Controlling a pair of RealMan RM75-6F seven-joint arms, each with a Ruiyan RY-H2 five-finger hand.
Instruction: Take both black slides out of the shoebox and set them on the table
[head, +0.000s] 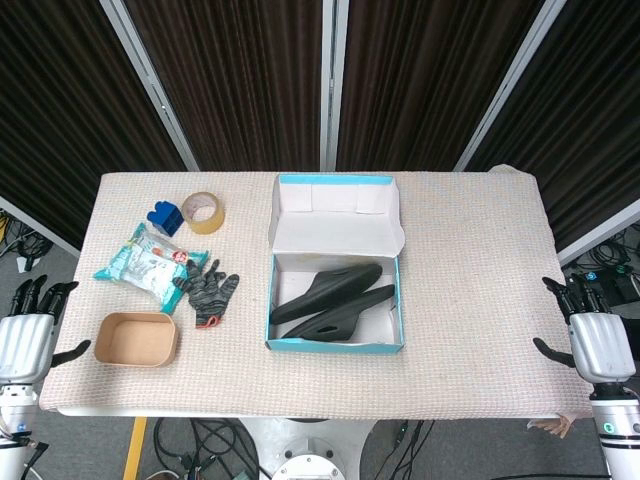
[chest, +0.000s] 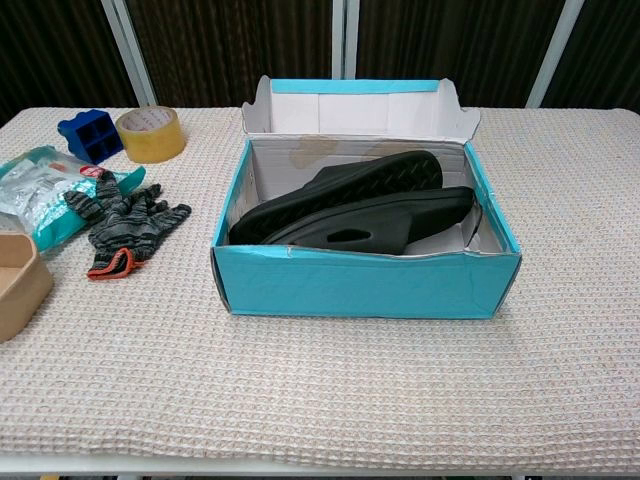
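A teal shoebox (head: 335, 346) (chest: 360, 285) stands open at the table's middle, its lid folded back. Two black slides lie inside on their sides, one (head: 328, 288) (chest: 350, 186) behind the other (head: 340, 318) (chest: 385, 220). My left hand (head: 30, 330) hangs off the table's left edge and my right hand (head: 590, 335) off the right edge. Both have fingers spread and hold nothing. Neither hand appears in the chest view.
Left of the box lie grey knit gloves (head: 207, 290) (chest: 125, 222), a snack packet (head: 143, 260) (chest: 40, 195), a tape roll (head: 204, 211) (chest: 151, 133), a blue block (head: 164, 217) (chest: 89, 134) and a brown paper bowl (head: 135, 339) (chest: 15, 285). The woven table cover (head: 470, 290) stretches right of the box.
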